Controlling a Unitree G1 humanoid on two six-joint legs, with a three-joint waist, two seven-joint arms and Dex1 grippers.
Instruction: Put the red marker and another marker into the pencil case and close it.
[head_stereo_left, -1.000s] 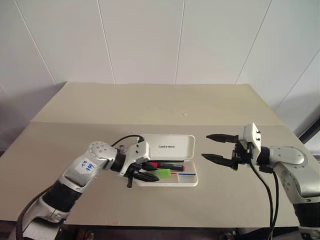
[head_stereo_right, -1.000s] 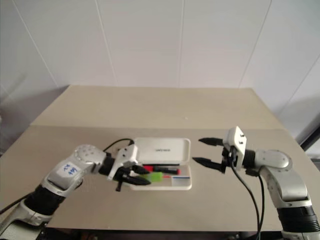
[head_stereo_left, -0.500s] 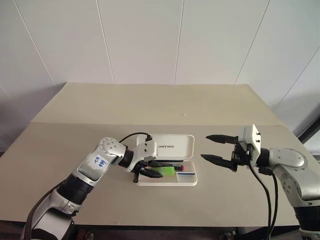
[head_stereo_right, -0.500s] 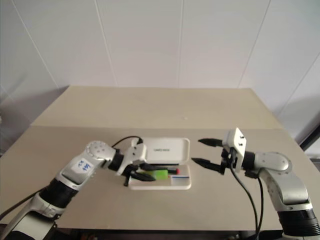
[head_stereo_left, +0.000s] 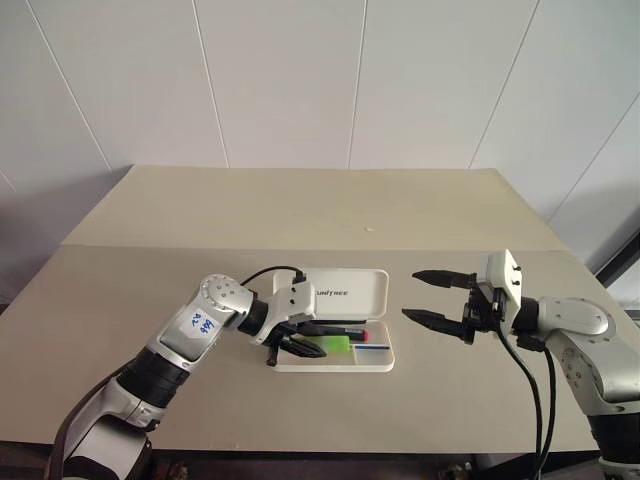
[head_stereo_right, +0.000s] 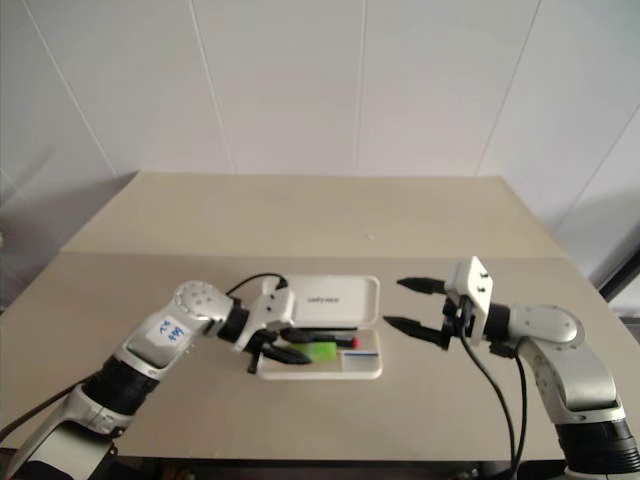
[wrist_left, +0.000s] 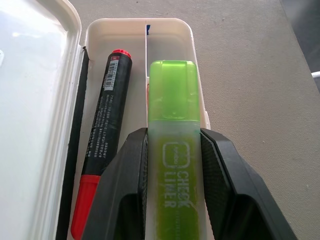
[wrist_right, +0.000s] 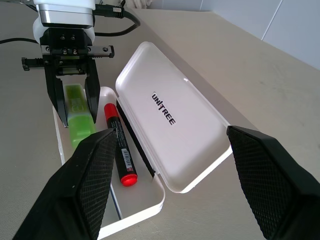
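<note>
Markers and case sit at the centre of the head-camera frame, on a beige desk (head_stereo_left: 150, 290) backed by a white panelled wall. The pencil case (head_stereo_left: 350, 291) lies open just below mid-frame, its white lid folded back toward the wall and showing dark lettering. Inside the tray, the red marker (wrist_left: 103, 140) lies along the hinge side, dark-bodied with red ends. Beside it, the light green marker (wrist_left: 174, 150) rests lengthwise in the tray, still clamped between the two black fingers (wrist_left: 125, 180) of the left claw (head_stereo_left: 297, 344), which reaches in from the lower left of the frame. A blue stripe (head_stereo_left: 374, 348) shows on the tray floor at the case's right end. At the right of the frame, the right claw (head_stereo_left: 438, 298) hovers above the desk, near the case's right end but apart from it, its fingers spread wide and gripping nothing.
</note>
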